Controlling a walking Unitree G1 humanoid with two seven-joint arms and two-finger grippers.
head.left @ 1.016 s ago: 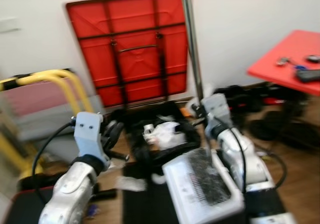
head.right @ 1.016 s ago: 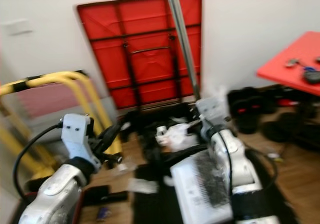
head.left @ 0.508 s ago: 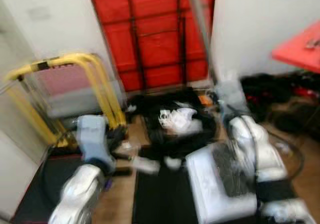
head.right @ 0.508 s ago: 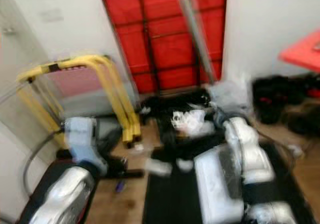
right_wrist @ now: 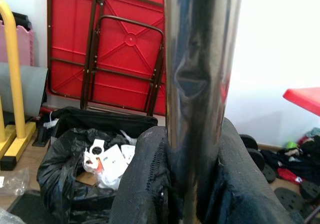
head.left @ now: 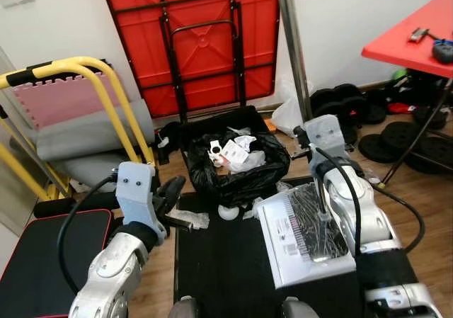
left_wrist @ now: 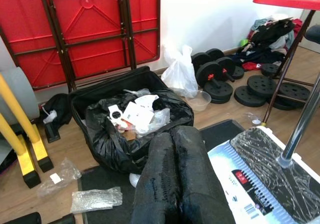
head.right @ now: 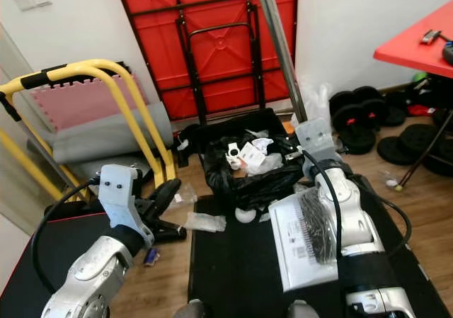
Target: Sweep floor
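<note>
My right gripper (right_wrist: 192, 181) is shut on an upright silver pole (head.left: 291, 45). The pole runs down to a white dustpan with a dark, film-wrapped part, which rests on a black mat (head.left: 212, 268) before me. My left gripper (left_wrist: 172, 176) is shut with nothing in it and hangs low over the mat's left edge, its fingers (head.left: 168, 190) pointing toward a black bin bag (head.left: 237, 173). The bag stands open on the floor, full of white paper and packaging. Clear plastic wrappers (head.left: 188, 219) and a small white ball (head.left: 226, 212) lie on the floor in front of the bag.
A folded red table (head.left: 205, 42) leans on the wall behind the bag. A yellow tube frame (head.left: 106, 102) with grey and pink mats stands at the left. A red table (head.left: 417, 35) stands at the right, with black weight plates (head.left: 400, 144) and a slanted leg beneath it.
The whole picture swung left and back and is now sharp, so the camera moved. Both grippers keep their state, and the pole stays in the right one.
</note>
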